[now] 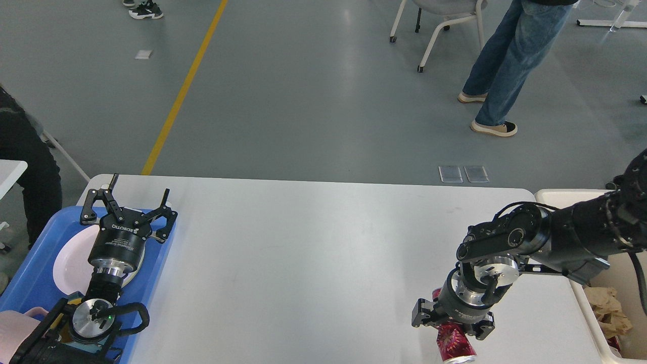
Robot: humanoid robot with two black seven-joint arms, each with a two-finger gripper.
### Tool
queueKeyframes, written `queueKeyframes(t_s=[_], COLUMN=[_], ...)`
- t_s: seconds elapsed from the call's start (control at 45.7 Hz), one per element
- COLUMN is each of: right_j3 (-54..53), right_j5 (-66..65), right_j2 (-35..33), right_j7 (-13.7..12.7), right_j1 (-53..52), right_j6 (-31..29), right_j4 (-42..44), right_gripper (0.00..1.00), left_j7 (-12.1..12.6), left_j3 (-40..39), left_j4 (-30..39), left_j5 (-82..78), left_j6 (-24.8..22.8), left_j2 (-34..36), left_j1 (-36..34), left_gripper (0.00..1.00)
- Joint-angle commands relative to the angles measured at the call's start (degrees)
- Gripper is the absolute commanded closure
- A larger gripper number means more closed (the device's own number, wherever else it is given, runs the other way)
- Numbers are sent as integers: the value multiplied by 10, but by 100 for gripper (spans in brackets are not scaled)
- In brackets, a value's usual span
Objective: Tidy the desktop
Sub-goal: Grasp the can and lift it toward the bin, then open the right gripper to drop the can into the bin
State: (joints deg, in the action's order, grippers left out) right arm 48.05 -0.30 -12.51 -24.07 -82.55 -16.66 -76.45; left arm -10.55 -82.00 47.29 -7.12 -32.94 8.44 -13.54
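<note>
The desktop [303,253] is a wide white tabletop filling the lower half of the head view. Near its front right edge a red patterned can [453,344] hangs tilted, with my right gripper [451,324] shut on its upper part. My left gripper [130,201] stands open over the far end of a blue tray [30,273], its fingers spread with nothing between them.
The blue tray at the left holds a white plate [71,260] and a pink thing [12,328] at the bottom corner. A beige bin [561,199] with crumpled brown paper [609,308] sits off the right edge. People and a chair [440,20] stand on the floor beyond.
</note>
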Motion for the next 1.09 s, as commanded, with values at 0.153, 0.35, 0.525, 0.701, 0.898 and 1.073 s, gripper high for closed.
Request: queueKeyframes(t_s=[0.153, 0.35, 0.525, 0.701, 0.898, 1.073], right_j3=[93, 174, 262, 326, 383, 361], right_j5=[114, 124, 165, 166, 164, 160], right_j2=[-38, -110, -110, -105, -142, -211], right_j7=[0, 0, 25, 96, 109, 110], right_j1=[-224, -413, -465, -460, -378, -239], right_j6=[-125, -160, -160, -150, -105, -51], right_j4=[-64, -132, -135, -122, -49, 81], right_gripper=[100, 100, 100, 100, 100, 100], left_j7=[0, 0, 0, 0, 0, 0], left_j3=[0, 0, 0, 0, 0, 0], left_j4=[0, 0, 0, 0, 0, 0], left_j5=[0, 0, 0, 0, 0, 0], left_j6=[0, 0, 0, 0, 0, 0], left_j2=[0, 0, 0, 0, 0, 0], left_j1=[0, 0, 0, 0, 0, 0], left_gripper=[3, 4, 4, 3, 4, 3])
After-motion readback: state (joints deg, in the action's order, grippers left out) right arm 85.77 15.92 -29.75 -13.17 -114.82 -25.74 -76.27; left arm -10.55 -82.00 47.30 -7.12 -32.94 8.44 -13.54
